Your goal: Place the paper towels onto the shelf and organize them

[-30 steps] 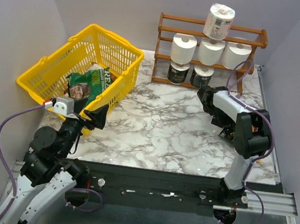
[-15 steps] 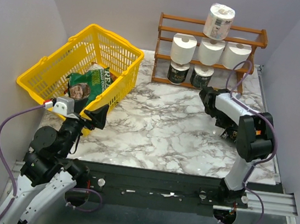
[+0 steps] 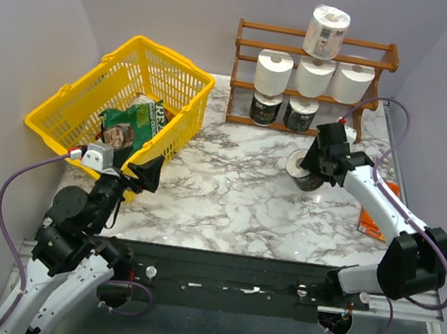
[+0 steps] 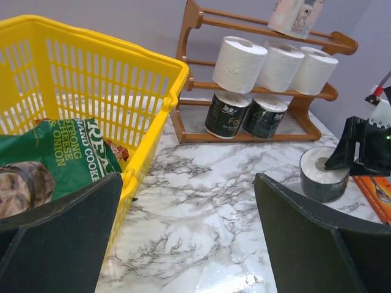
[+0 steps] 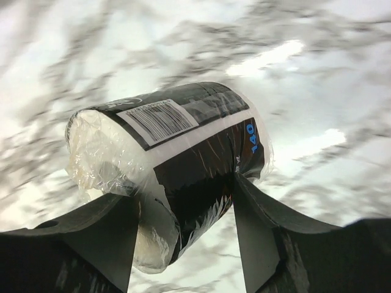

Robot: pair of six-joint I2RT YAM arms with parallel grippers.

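Note:
The shelf (image 3: 246,55) stands at the back of the table. It holds three white paper towels (image 3: 273,72) on its middle tier, two black-wrapped rolls (image 3: 266,109) on the bottom tier and one printed-wrapper roll (image 3: 326,31) on top. My right gripper (image 3: 313,164) is shut on another black-wrapped roll (image 3: 301,171), low over the marble in front of the shelf. The right wrist view shows that roll (image 5: 177,122) between my fingers (image 5: 116,232). It also shows in the left wrist view (image 4: 321,174). My left gripper (image 3: 144,175) is open and empty beside the basket.
A yellow plastic basket (image 3: 76,98) with a green snack bag (image 3: 130,126) sits at the left. An orange flat packet (image 3: 375,218) lies near the table's right edge. Grey walls close in the back and sides.
My right arm has unfolded and its gripper has moved a little to the left, bringing the black-wrapped roll into view in front of the shelf. The orange packet is now uncovered. The left arm has barely moved.

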